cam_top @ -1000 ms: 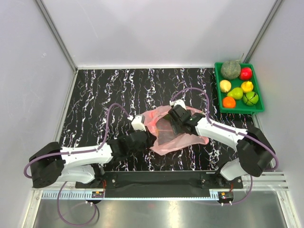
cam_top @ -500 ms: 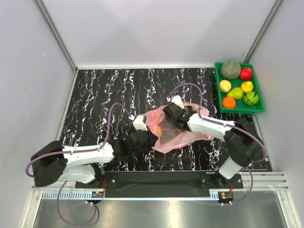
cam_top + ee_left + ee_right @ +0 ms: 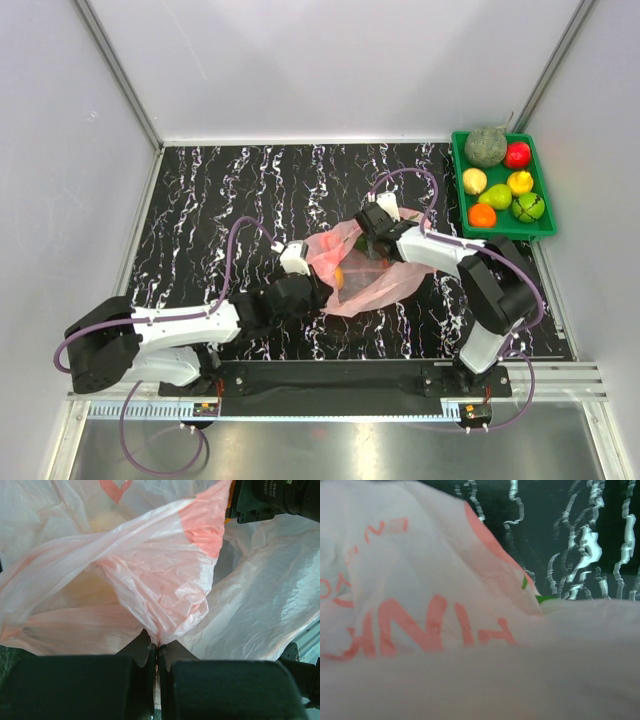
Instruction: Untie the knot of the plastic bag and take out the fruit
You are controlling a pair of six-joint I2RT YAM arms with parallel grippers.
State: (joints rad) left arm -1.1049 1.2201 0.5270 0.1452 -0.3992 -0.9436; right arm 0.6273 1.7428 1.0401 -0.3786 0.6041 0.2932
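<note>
- Over the last second the right gripper (image 3: 368, 247) has slid from the middle of the plastic bag (image 3: 385, 285) to its far edge, and its arm has folded in closer. The film it was covering now lies open enough to show an orange fruit (image 3: 338, 277) inside.
- The left gripper (image 3: 318, 290) sits at the bag's near left edge, its fingers pressed together on a bunched fold of pink film. It probably serves as an anchor, so the bag stays put while the other arm works.
- The right wrist view is filled with printed film draped close over the lens, so I cannot tell whether those fingers are spread or closed.
- No knot can be made out. The mouth looks loosened, so untying seems done or nearly done (a judgement only).
- Through the film near the pinch, pale yellowish roundness suggests more fruit inside.
- Well apart from the bag, to its far right, a green tray (image 3: 457, 200) holds several fruit (image 3: 495, 196), which is probably where the bagged ones belong.
- The bag rests slack on the dark marbled table (image 3: 220, 200).
</note>
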